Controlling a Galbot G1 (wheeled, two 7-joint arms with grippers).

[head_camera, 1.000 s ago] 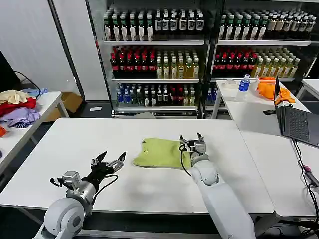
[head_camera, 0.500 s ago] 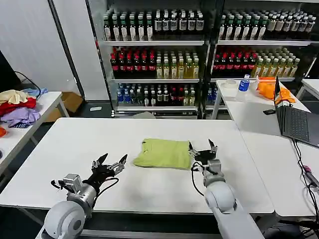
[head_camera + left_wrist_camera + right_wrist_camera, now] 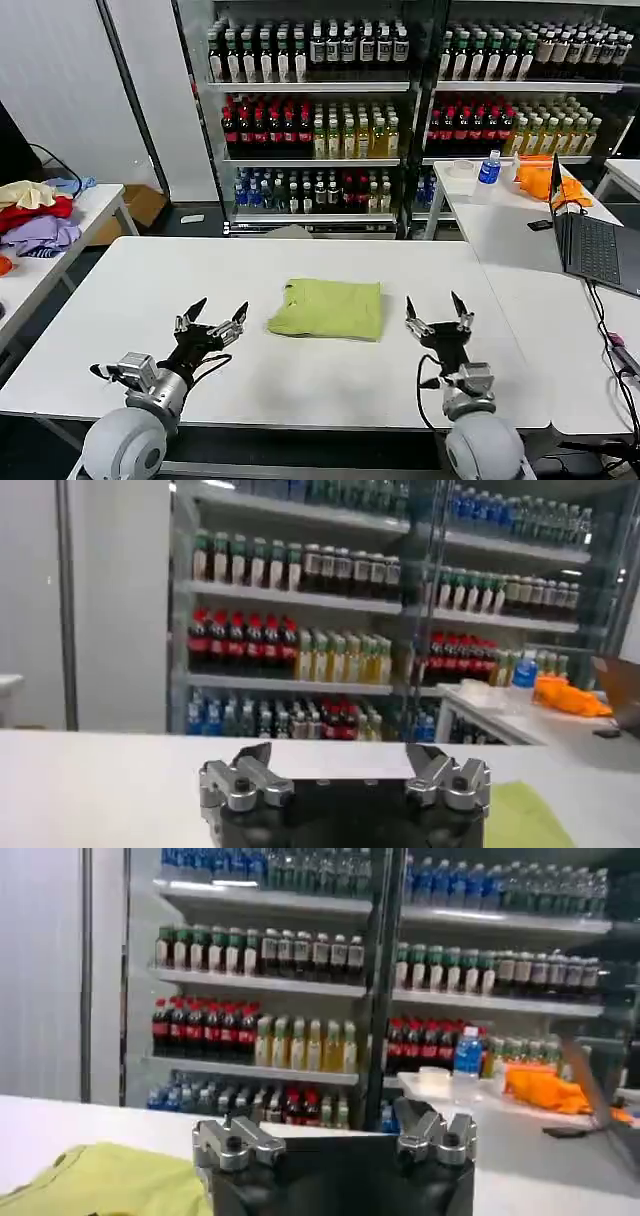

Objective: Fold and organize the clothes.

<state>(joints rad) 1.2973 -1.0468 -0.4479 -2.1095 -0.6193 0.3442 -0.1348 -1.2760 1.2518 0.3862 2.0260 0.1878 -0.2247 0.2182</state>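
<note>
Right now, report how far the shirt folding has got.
Done: the lime T-shirt lies folded into a compact rectangle on the white table. In hand: nothing; the left gripper and right gripper sit either side, jaws open. Left: at most, tidying.

Bright, even overhead light; white surface (image 3: 300,370) shows only faint soft shadows. Lit cooler shelves (image 3: 310,85) beyond each gripper glow. Wrist views softer, slightly blurred; head view sharp, verticals lean at the edges.
</note>
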